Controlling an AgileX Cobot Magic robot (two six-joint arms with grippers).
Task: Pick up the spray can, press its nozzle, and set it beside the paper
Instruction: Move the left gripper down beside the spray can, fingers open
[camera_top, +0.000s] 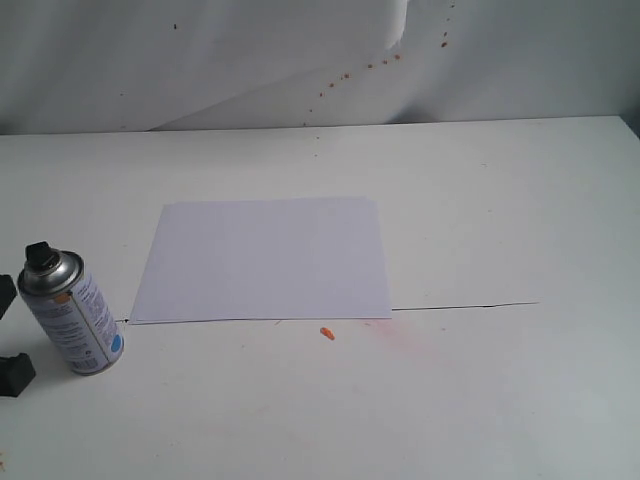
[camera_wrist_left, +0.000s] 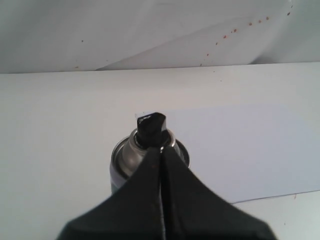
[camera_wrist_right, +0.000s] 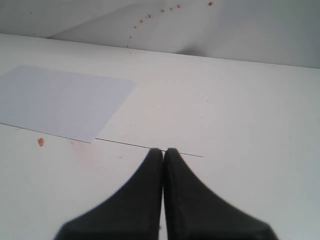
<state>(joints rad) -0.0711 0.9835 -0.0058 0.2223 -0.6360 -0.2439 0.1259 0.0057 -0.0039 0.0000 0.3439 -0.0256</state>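
Both tools are pressed shut and empty: the right gripper (camera_wrist_right: 163, 151) over bare matte table (camera_top: 500, 400), the left gripper (camera_wrist_left: 161, 150) just short of the spray can (camera_top: 72, 312). That smooth silver cylinder, black plastic nozzle (camera_top: 42, 257) on top, stands upright at the lower left of the exterior frame. The flat paper (camera_top: 265, 258) lies beyond, mid-frame. Pickup seems pending: the left jaws must open first.

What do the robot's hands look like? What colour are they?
Each hand is a pincher with two fingers. The left gripper and the right gripper look alike: plain matte black, wide at the base and narrowing to a slim tip, a bit like a bird's beak. No stickers, writing or cables show on them. The arms behind them are out of view.
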